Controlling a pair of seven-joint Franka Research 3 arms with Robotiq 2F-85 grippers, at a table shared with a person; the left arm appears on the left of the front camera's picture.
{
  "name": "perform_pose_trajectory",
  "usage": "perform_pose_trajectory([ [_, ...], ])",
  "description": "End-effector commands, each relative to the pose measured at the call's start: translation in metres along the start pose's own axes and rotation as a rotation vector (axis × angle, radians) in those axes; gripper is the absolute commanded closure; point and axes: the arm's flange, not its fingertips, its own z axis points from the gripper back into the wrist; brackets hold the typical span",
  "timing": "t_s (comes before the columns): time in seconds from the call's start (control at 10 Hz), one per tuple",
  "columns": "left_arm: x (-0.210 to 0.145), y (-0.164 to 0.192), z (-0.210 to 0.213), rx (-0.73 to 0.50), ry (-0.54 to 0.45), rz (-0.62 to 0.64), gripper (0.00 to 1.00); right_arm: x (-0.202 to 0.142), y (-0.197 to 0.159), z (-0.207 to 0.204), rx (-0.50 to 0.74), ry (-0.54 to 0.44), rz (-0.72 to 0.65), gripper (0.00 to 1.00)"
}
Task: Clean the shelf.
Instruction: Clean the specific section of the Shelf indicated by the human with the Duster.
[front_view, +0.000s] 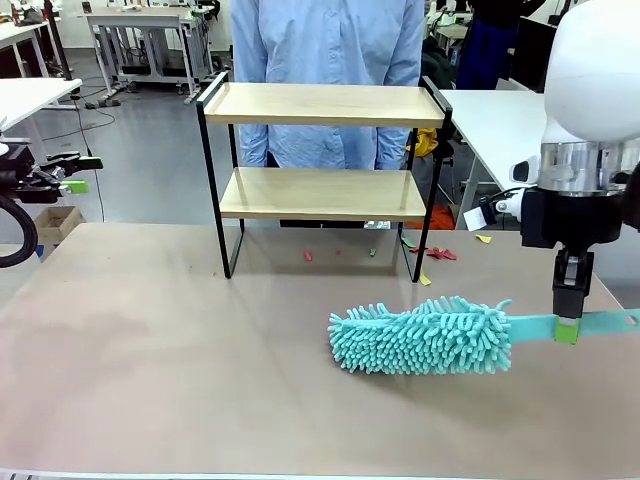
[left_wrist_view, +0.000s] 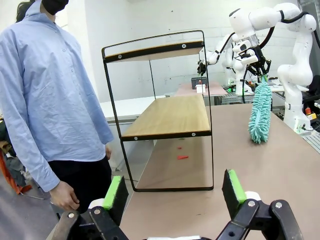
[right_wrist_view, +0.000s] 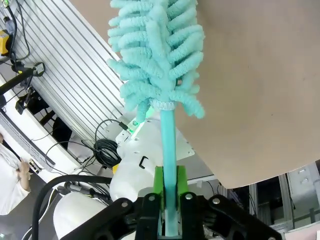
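Observation:
The shelf (front_view: 322, 193), two light wooden boards in a thin black frame, stands at the table's far middle; in the left wrist view the shelf (left_wrist_view: 172, 115) is seen from its end. A teal fluffy duster (front_view: 422, 337) hangs just above the table at the front right, its flat handle pinched by my right gripper (front_view: 567, 322), which is shut on it. In the right wrist view the duster handle (right_wrist_view: 169, 145) runs up between the green pads (right_wrist_view: 158, 184). My left gripper (left_wrist_view: 174, 192) is open and empty, at the table's far left edge (front_view: 62, 180).
Small red, green and yellow scraps (front_view: 433, 253) lie on the brown table (front_view: 160, 350) under and beside the shelf. A person in a light blue shirt (front_view: 328, 45) stands right behind the shelf. White tables (front_view: 490, 120) flank the far side.

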Motion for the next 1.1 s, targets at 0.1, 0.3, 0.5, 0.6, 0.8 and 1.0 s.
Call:
perform_pose_trajectory([
  [0.1,0.0025,-0.0025,-0.0014,-0.007,0.004,-0.012,0.0,0.0016,0.0013,0.0048,-0.005,0.005,-0.01,0.87],
  [0.3,0.0025,-0.0025,-0.0014,-0.007,0.004,-0.012,0.0,0.0016,0.0013,0.0048,-0.005,0.005,-0.01,0.87],
  [0.5,0.0025,-0.0025,-0.0014,-0.007,0.004,-0.012,0.0,0.0016,0.0013,0.0048,-0.005,0.005,-0.01,0.87],
  [0.6,0.0025,-0.0025,-0.0014,-0.007,0.004,-0.012,0.0,0.0016,0.0013,0.0048,-0.005,0.005,-0.01,0.87],
  [0.8,0.0025,-0.0025,-0.0014,-0.007,0.004,-0.012,0.0,0.0016,0.0013,0.0048,-0.005,0.005,-0.01,0.87],
  [1.0,0.0025,-0.0025,-0.0014,-0.007,0.004,-0.012,0.0,0.0016,0.0013,0.0048,-0.005,0.005,-0.01,0.87],
])
